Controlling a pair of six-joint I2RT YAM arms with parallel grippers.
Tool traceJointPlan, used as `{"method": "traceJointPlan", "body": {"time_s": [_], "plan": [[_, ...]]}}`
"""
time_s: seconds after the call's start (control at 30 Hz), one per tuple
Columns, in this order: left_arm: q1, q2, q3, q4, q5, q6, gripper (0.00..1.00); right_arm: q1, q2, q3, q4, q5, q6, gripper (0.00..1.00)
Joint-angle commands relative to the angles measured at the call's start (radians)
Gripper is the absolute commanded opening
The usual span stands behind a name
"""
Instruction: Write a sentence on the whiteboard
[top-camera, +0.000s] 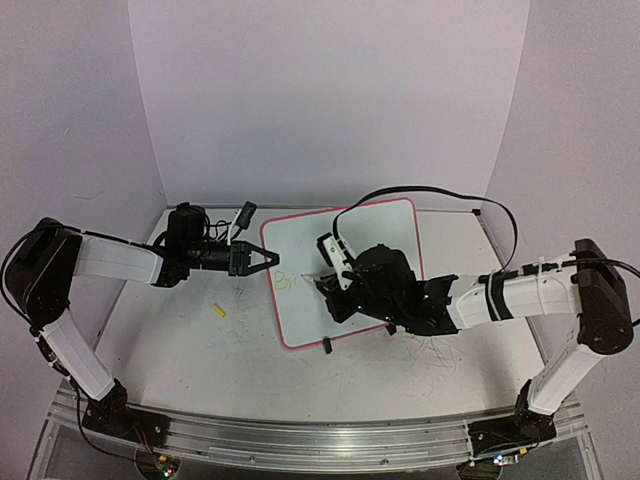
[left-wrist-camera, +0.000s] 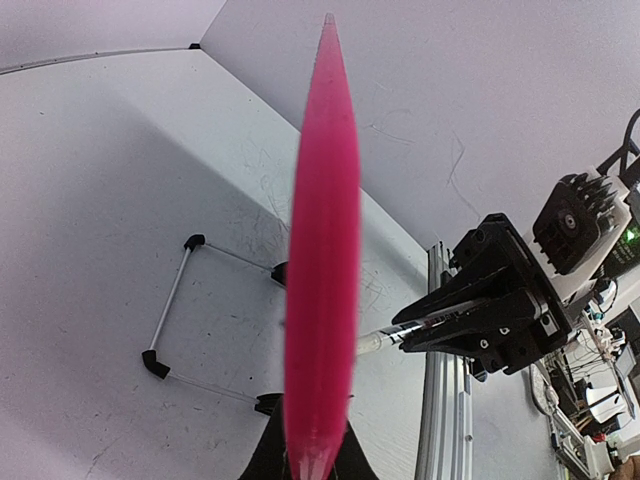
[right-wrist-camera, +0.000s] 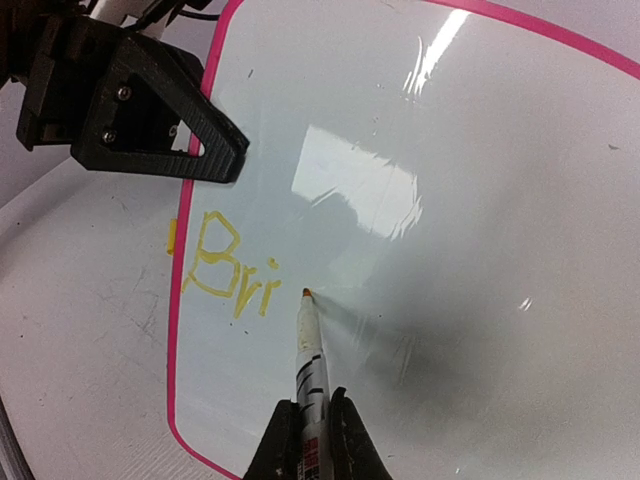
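**Marker at the board, first letters written**

The whiteboard (top-camera: 372, 245) lies angled mid-table. The left gripper (top-camera: 270, 258) pinches its left edge. The right gripper (top-camera: 330, 284) holds a marker (top-camera: 314, 276) beside the sentence (top-camera: 288, 281), a few yellow letters.

- Overhead view: soft, even light with a slight violet tint; shadows are weak.
- Right wrist view: white glare streaks and a bright patch lie on the whiteboard (right-wrist-camera: 500, 300); the marker (right-wrist-camera: 308, 350) casts a soft grey shadow to its right.
- Left wrist view: the pink rim (left-wrist-camera: 322, 250) is very close and blurred, and straight lines bow near the edges.
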Motion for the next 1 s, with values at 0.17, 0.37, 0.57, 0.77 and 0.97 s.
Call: {"method": "traceJointPlan", "body": {"time_s": [0.17,0.37,0.57,0.77,0.97], "plan": [[-0.004,0.001,0.042,-0.006,0.025,0.009,0.0,-0.005,0.02,0.042,0.008,0.005,-0.008,0.0],[-0.004,0.002,0.044,-0.006,0.027,0.009,0.0,-0.005,0.025,0.039,-0.004,-0.014,-0.007,0.0],[-0.004,0.001,0.043,-0.006,0.026,0.009,0.0,-0.005,0.029,0.036,-0.015,-0.033,-0.002,0.0],[-0.004,0.001,0.042,-0.006,0.027,0.009,0.0,-0.004,0.032,0.034,-0.032,-0.046,0.0,0.0],[-0.004,0.001,0.04,-0.006,0.025,0.009,0.0,-0.005,0.03,0.021,-0.051,-0.038,0.003,0.0]]}}
